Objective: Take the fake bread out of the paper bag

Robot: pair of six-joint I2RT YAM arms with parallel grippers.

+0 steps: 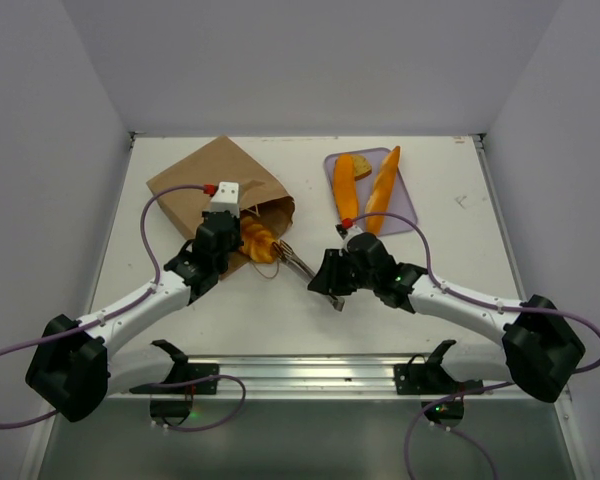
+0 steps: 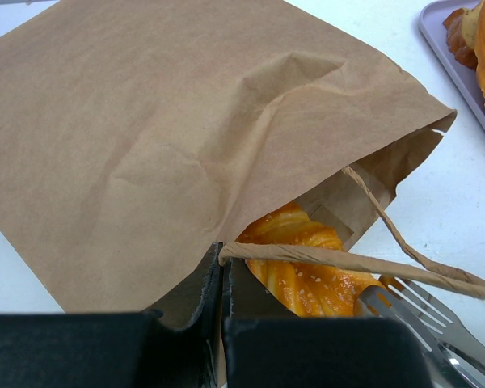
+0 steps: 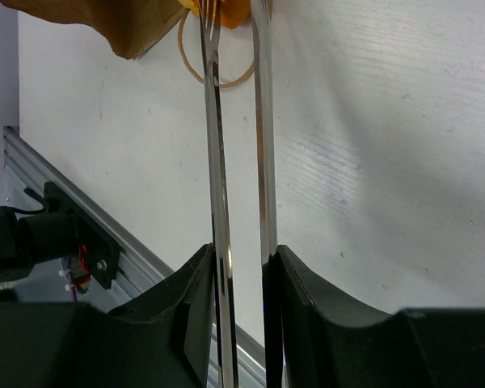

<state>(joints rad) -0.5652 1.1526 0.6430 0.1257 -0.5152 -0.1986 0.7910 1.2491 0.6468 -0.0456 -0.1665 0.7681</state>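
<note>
My left gripper (image 2: 224, 267) is pinched closed on the paper bag (image 2: 145, 121) lip; right gripper (image 3: 241, 267) squeezes the tongs (image 3: 218, 162). The bread loaf (image 2: 307, 275) sits lower centre, in the bag mouth (glossy, stiff, likely slippery), so I'd grip across its ridges.

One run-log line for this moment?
left gripper shut on paper bag | right gripper shut on tongs, tips at ridged loaf in bag | tray holds bread
</note>
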